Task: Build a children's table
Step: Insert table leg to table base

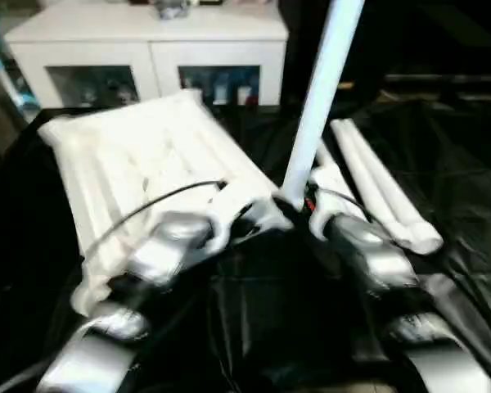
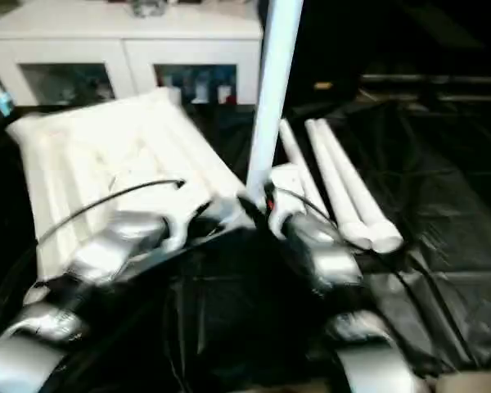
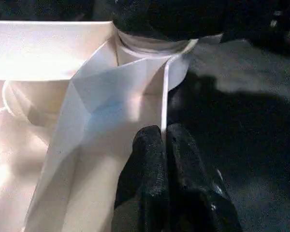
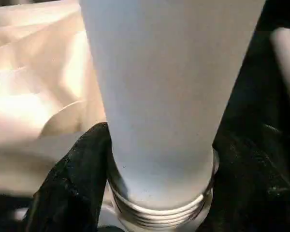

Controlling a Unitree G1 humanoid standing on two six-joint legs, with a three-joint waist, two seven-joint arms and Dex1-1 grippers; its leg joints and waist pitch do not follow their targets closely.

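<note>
The white tabletop (image 1: 139, 164) lies underside up on black cloth. One white leg (image 1: 319, 98) stands upright at the tabletop's near right corner socket (image 3: 150, 46). Its threaded end (image 4: 159, 212) shows just above the socket. My right gripper (image 4: 159, 159) is shut on the leg's lower part, one black finger (image 4: 72, 179) on each side. My left gripper (image 3: 163, 133) is shut on a thin rim of the tabletop (image 3: 164, 96) right beside that socket. Other white legs (image 1: 380, 184) lie side by side on the cloth to the right.
A white cabinet with glass fronts (image 1: 147, 49) stands behind the tabletop. Black crinkled cloth (image 1: 450, 155) covers the work surface. A thin black cable (image 1: 147, 201) runs over my left forearm and across the tabletop.
</note>
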